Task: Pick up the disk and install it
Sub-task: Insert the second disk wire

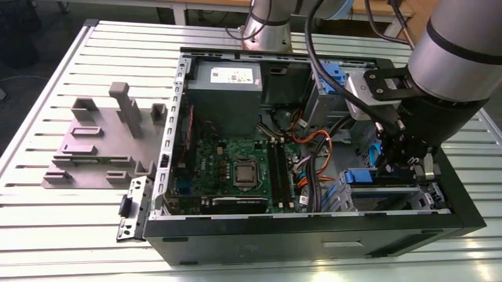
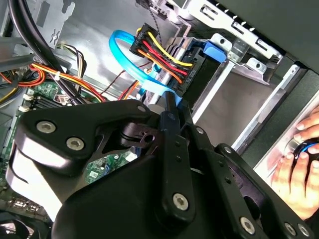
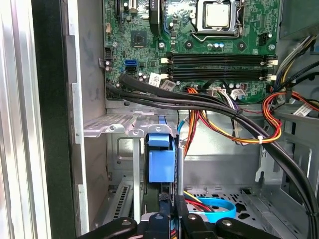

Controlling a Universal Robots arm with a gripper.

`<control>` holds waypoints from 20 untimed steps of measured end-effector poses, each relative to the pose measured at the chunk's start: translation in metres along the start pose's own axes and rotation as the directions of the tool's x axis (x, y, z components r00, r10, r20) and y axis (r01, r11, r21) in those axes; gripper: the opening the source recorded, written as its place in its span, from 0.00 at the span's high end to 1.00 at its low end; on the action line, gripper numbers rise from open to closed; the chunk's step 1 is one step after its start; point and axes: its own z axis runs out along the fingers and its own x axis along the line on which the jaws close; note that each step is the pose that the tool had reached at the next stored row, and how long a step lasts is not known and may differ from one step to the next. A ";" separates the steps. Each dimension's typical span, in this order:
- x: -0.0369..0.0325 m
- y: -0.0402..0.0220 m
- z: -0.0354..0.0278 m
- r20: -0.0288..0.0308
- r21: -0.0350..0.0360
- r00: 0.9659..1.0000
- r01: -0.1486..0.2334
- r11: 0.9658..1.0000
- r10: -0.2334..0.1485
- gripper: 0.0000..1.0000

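The disk [image 3: 162, 159] stood on edge in the first wrist view, its blue carrier end facing the camera. It was lined up with the upright slot of the metal drive cage [image 3: 117, 124], directly ahead of the claw [image 3: 170, 216]. As far as I could judge, the claw was clamped on the disk's thin trailing edge, with the two fingers drawn close together and a strip of blue between them.

I read this as the install step: the pick-up looked done, and the disk was at the cage mouth but did not look fully seated. How deep it sat in the slot I could not tell. Seating it would call for a straight push along the slot with the disk kept square to the rails. It would also have to stay off the orange, yellow and red cable bundle [image 3: 234, 124] that looped just beside the cage.

Further out lay the green motherboard [image 3: 199, 40], inside the open computer case [image 1: 314, 235]. The case stood on the slatted table [image 1: 79, 235], and the cage sat in the case corner nearest the table's front edge, toward the exterior view's right. A grey fixture [image 1: 94, 141] sat well apart, near the table's opposite side. In the second wrist view a person's hand [image 2: 296, 164] rested just outside the case wall.
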 end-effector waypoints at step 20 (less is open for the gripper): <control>0.0025 0.0007 0.0046 0.000 0.000 1.000 0.000 1.000 0.000 0.84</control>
